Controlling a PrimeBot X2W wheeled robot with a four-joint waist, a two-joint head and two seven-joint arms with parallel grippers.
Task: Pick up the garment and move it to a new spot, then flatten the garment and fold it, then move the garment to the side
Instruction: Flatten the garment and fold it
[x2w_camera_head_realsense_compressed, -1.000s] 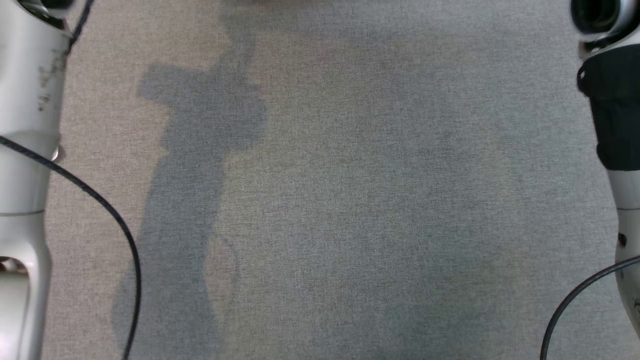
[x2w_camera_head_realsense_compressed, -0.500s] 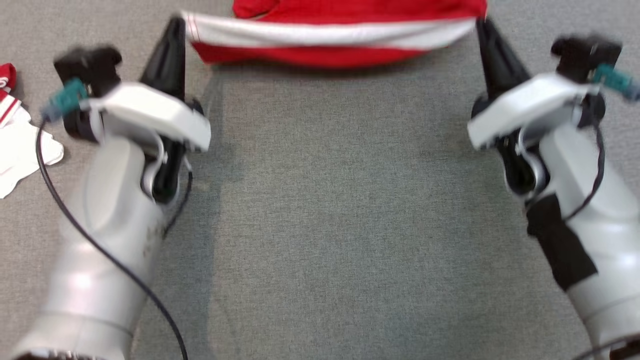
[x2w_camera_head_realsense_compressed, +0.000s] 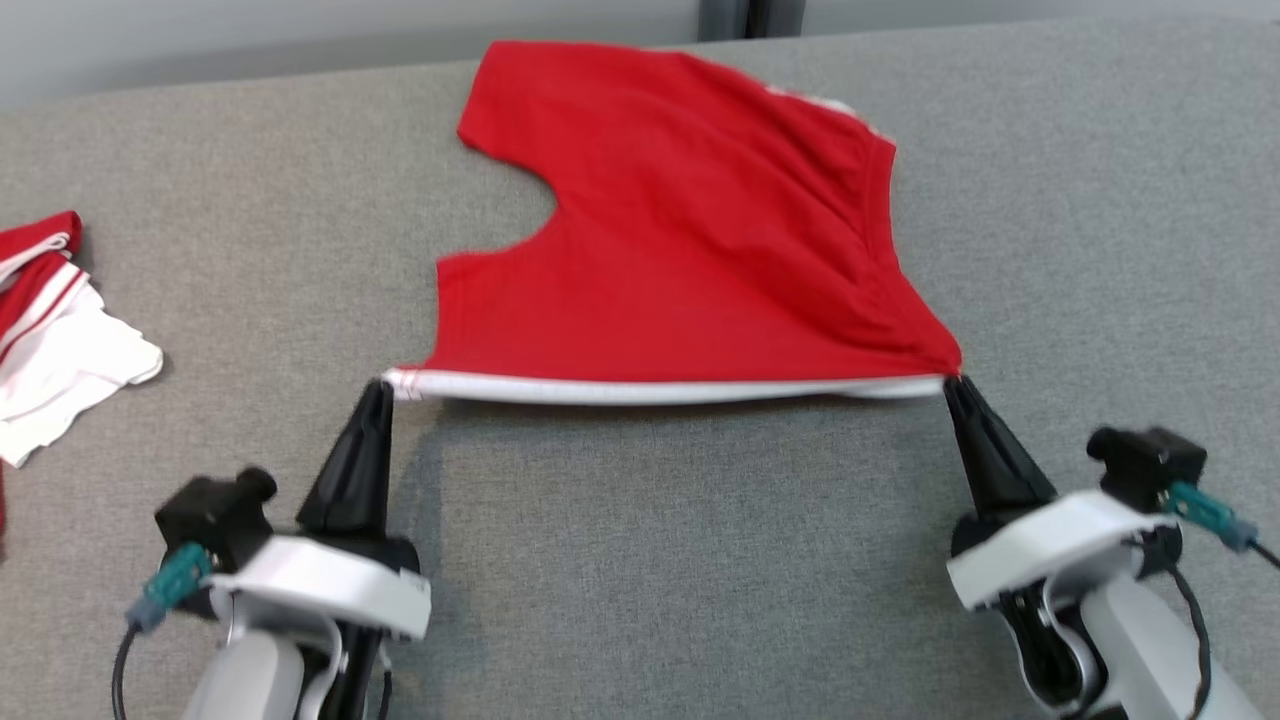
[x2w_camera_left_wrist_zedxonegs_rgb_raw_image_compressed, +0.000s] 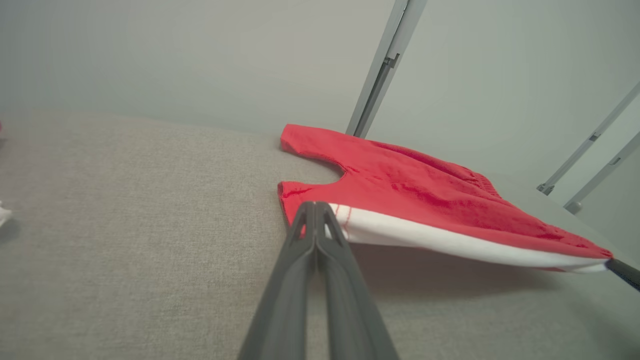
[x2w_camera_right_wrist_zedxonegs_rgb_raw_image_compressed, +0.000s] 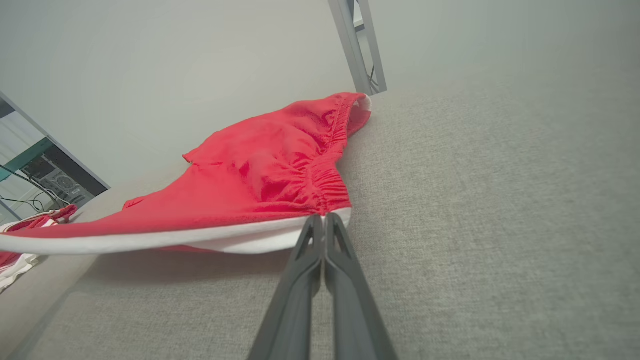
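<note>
Red garment (x2w_camera_head_realsense_compressed: 690, 250) with white hem, grey fabric table (x2w_camera_head_realsense_compressed: 640, 560), dark fingers (x2w_camera_head_realsense_compressed: 350, 470)

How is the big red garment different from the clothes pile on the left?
The red garment is spread out; the clothes pile is crumpled. The red garment's near edge is lifted, pinched by the left gripper and right gripper; the pile lies untouched. Both are red and white, on the grey surface.

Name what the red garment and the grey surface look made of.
Red garment: looks like soft matte knit, maybe cotton; it drapes and puckers at the gathered edge. Grey surface: seemingly woven cloth, matte, with a fine heathered weave.
</note>
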